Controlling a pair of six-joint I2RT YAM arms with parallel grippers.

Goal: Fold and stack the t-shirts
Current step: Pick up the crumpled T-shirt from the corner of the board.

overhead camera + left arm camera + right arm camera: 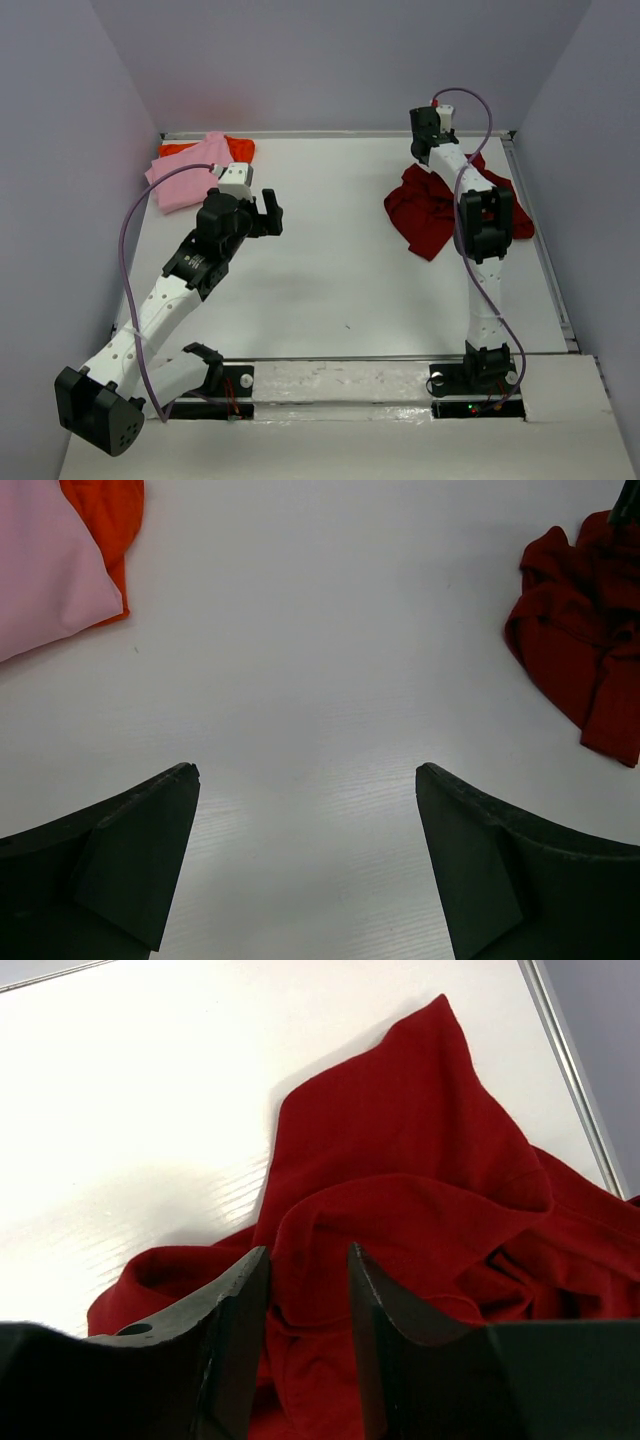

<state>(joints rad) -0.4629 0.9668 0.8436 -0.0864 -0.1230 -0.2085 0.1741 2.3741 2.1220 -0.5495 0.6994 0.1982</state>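
The dark red t-shirt (430,215) lies unfolded in a rumpled heap on the far right part of the counter (340,270), with one pointed corner of cloth reaching toward the counter's far edge in the right wrist view. Across from it, in the far left corner, we see the pink t-shirt (185,175) folded flat. It rests on the orange-red t-shirt (240,150), which shows only as a strip along the pink one's far and right sides. The two piles are well apart, with white counter between them.

The right fingers (225,1340) are down at the red heap, drawn close together with a narrow gap. Folds of the dark red cloth fill that gap. We cannot tell whether they pinch the cloth or only stand around it. The right arm (485,220) rises from its base and bends over the shirt, covering part of it from above.

The left fingers (130,850) are spread wide and grasp nothing. They hang over bare counter just beside the pink and orange pile, and the left arm (170,290) stretches diagonally from the near left corner.
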